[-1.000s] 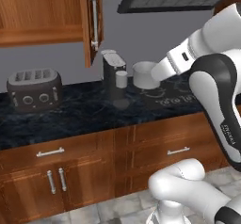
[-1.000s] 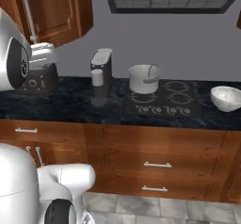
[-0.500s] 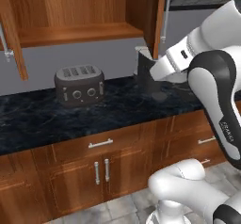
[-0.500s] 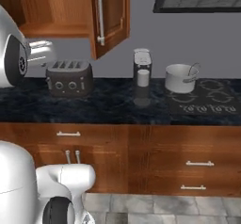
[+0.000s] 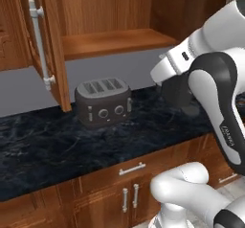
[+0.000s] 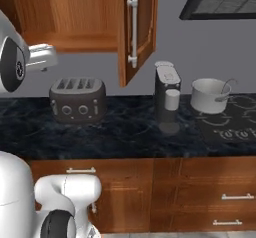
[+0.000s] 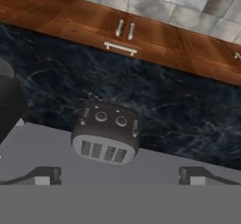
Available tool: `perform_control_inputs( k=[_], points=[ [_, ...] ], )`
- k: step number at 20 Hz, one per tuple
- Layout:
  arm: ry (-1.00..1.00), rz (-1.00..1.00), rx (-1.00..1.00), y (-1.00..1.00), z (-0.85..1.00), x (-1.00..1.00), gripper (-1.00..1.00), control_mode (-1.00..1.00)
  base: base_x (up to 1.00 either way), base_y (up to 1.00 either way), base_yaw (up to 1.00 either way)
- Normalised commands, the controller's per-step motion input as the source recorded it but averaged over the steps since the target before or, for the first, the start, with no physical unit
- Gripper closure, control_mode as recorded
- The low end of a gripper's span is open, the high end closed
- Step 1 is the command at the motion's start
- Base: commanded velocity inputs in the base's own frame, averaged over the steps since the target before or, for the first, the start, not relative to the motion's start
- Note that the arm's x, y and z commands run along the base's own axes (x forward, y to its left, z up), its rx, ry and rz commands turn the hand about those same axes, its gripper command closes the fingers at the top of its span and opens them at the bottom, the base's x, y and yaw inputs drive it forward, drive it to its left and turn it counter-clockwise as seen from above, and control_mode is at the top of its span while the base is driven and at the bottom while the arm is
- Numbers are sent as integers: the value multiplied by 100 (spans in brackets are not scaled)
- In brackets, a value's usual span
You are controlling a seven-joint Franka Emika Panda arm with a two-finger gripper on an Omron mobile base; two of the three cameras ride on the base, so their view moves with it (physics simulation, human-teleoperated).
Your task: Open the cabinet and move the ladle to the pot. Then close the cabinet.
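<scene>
On the dark marble counter (image 6: pixel 125 132), a four-slot dark toaster (image 6: pixel 78 99) stands under the cabinet (image 5: pixel 110 28), whose doors hang open; a long silver bar handle (image 6: pixel 132 29) runs down the right door, another (image 5: pixel 39 42) down the left door. Inside, the wooden shelf (image 5: pixel 115 40) appears bare as far as can be seen. To the right of the toaster stands a dark coffee machine (image 6: pixel 167 97) with a small white cup. Farther right, the pot (image 6: pixel 210 95) sits on the cooktop (image 6: pixel 230 122), with a thin curved handle, apparently the ladle (image 6: pixel 228 85), rising above its rim. In the hand view, the gripper (image 7: pixel 118 176) has its two dark tips spread wide, holding nothing, looking down on the toaster and counter. Low cabinets (image 6: pixel 190 192) with short silver handles run below the counter.
</scene>
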Motion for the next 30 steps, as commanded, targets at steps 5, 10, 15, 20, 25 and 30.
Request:
perform_control_inputs(
  k=[5,10,15,20,25,30],
  points=[
    [0,0,0,0,0,0,-100,100,76,-12,0],
    [0,0,0,0,0,0,-100,100,30,-14,3],
    [0,0,0,-1,0,0,-100,-100,0,0,0],
    [-8,0,0,-25,12,-28,-100,-100,0,0,0],
    [-17,-5,0,-52,35,-84,-100,-100,0,0,0],
    [-3,-7,0,-66,9,-35,-100,-100,0,0,0]
  ],
)
